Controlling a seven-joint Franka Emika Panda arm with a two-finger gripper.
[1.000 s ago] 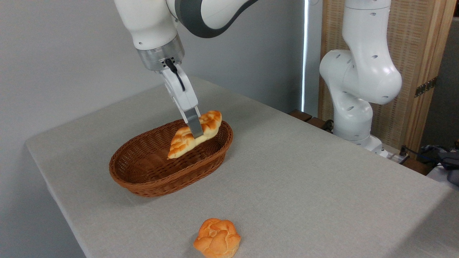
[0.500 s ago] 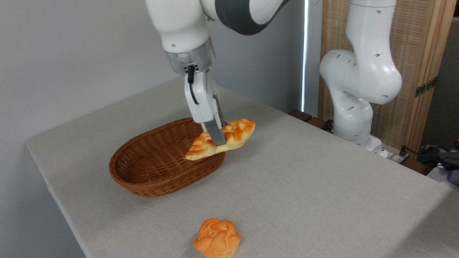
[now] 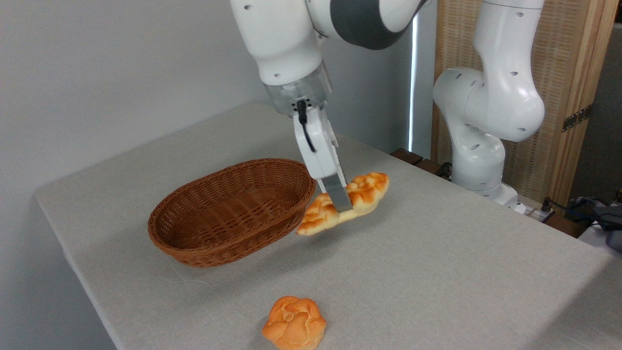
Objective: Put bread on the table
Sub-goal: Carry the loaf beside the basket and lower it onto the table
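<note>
**Bread held in the air beside the basket**

The end effector [image 3: 343,204] is squeezing the braided bread [image 3: 344,203] around its middle. One grey finger [image 3: 336,192] shows in front of the loaf; the other finger is hidden behind it. The bread is long and pointed at both ends, golden-orange with pale lines in the folds. It is tilted, with its right tip higher and its left tip lower. It hangs in the air just to the right of the wicker basket [image 3: 232,210], and its low tip is close to the basket's rim. The bread is not touching the table [image 3: 437,262]. A soft shadow lies on the grey cloth under it.

The basket is brown and oval, and nothing is inside it. It sits on the left part of the table.

A small round knotted bun [image 3: 294,323] lies on the table near the front edge, well apart from the basket and the bread.

The white robot arm [image 3: 286,43] comes down from the top of the picture. Its big white base [image 3: 486,121] stands at the far right side of the table, in front of a wooden screen [image 3: 568,73]. The wall behind is plain and pale.
</note>
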